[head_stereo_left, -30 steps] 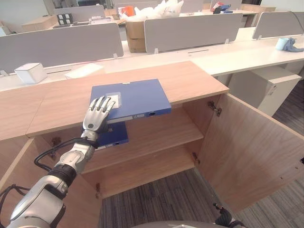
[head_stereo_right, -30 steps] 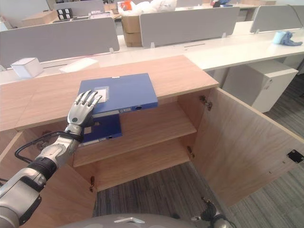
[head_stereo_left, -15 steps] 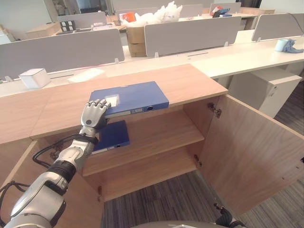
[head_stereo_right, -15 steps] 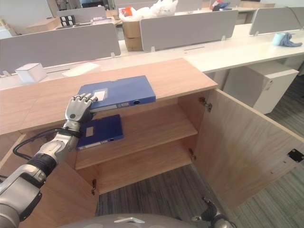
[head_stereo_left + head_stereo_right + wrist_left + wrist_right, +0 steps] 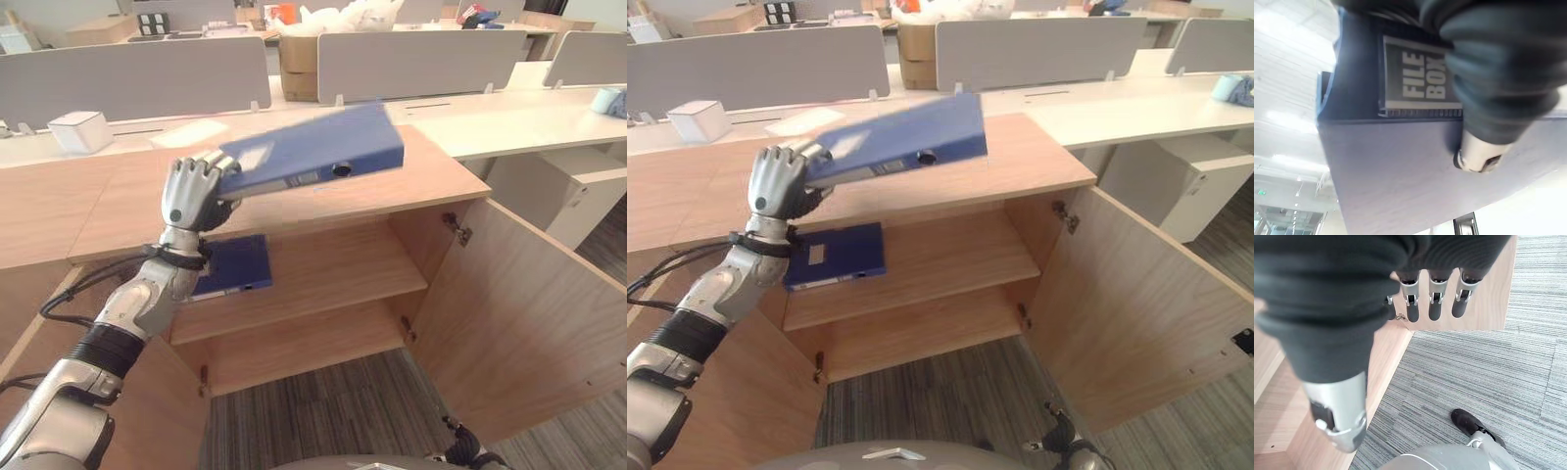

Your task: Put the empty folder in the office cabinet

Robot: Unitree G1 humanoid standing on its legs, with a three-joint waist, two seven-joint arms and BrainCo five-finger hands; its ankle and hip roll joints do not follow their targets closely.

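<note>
My left hand point(image 5: 191, 191) is shut on the near left corner of a blue folder point(image 5: 323, 152) and holds it in the air above the wooden cabinet top point(image 5: 88, 211), its far end tilted upward. In the left wrist view the folder's label and blue cover point(image 5: 1400, 166) lie right under the curled hand point(image 5: 1488, 73). A second blue folder point(image 5: 233, 266) lies flat at the left of the cabinet's upper shelf point(image 5: 333, 274). My right hand point(image 5: 1436, 303) hangs low beside the cabinet with straight fingers, holding nothing.
The cabinet door point(image 5: 519, 313) stands swung open at the right. Below the upper shelf is a bare lower shelf point(image 5: 294, 348). A white box point(image 5: 78, 130) sits on the desk behind, by grey partition panels point(image 5: 137, 83). A white pedestal point(image 5: 563, 191) stands at the far right.
My left hand, first flat on the folder on the cabinet top, has curled round its corner and lifted it into the air. The camera has shifted a little.
</note>
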